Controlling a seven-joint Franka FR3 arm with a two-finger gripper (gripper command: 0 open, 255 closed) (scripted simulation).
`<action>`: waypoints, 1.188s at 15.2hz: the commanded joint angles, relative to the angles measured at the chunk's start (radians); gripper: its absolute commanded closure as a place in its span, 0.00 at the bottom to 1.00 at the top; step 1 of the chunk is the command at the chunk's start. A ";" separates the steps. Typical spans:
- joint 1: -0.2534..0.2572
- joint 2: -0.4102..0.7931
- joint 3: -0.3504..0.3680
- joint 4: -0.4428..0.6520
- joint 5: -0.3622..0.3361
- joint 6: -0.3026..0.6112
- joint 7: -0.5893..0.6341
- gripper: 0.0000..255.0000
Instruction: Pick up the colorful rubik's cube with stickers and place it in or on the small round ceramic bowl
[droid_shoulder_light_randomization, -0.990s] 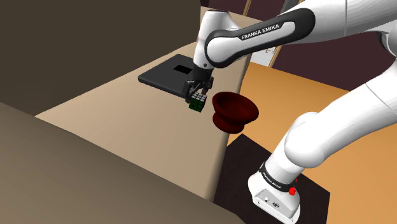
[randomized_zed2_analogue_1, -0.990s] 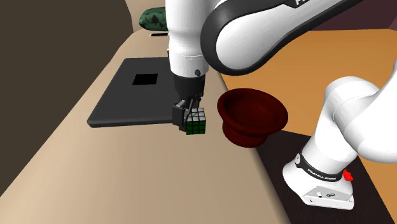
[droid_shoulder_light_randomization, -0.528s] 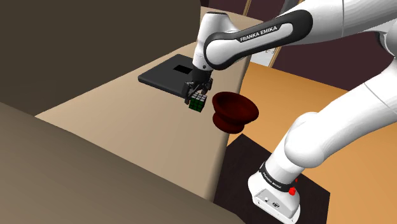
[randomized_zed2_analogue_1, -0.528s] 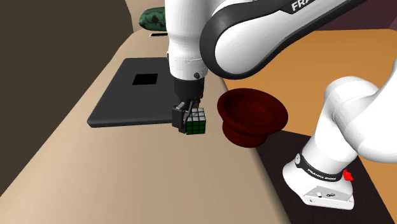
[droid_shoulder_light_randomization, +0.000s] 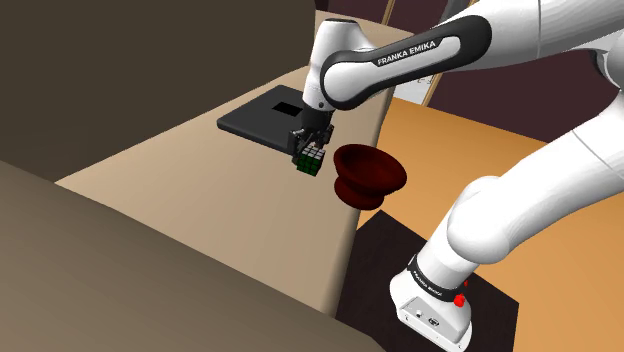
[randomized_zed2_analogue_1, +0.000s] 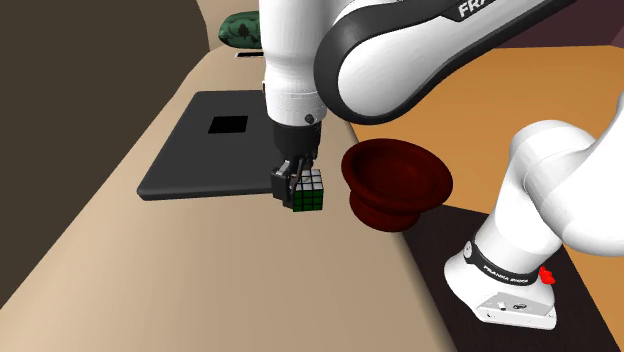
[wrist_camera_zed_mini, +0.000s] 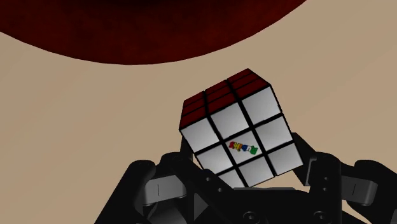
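The rubik's cube (droid_shoulder_light_randomization: 311, 163) (randomized_zed2_analogue_1: 309, 192) rests on the tan counter (droid_shoulder_light_randomization: 180, 190), close to its edge. Green, white and dark red faces show. In the wrist view the cube (wrist_camera_zed_mini: 238, 130) sits tilted, with its white face towards the camera. My black gripper (droid_shoulder_light_randomization: 308, 152) (randomized_zed2_analogue_1: 298, 184) (wrist_camera_zed_mini: 245, 156) comes down on it from above, and a finger presses each side of the cube. The dark red round bowl (droid_shoulder_light_randomization: 368, 172) (randomized_zed2_analogue_1: 396, 180) (wrist_camera_zed_mini: 146, 32) stands just beside the cube, at the counter's edge on the side of my stand.
A flat black tray (droid_shoulder_light_randomization: 262, 115) (randomized_zed2_analogue_1: 215, 150) with a square mark lies on the counter just behind the cube. A dark green object (randomized_zed2_analogue_1: 240, 28) sits at the counter's far end. A brown wall runs along the counter's far side. My stand (droid_shoulder_light_randomization: 435, 300) is below the counter's edge.
The arm has shifted very slightly above the cube. The cube and the bowl have not moved.
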 joint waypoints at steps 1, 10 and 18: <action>0.000 0.000 0.000 0.000 0.000 0.000 0.000 1.00; 0.000 -0.040 -0.006 0.063 0.002 -0.103 -0.005 1.00; 0.000 -0.070 -0.012 0.147 0.002 -0.218 -0.008 1.00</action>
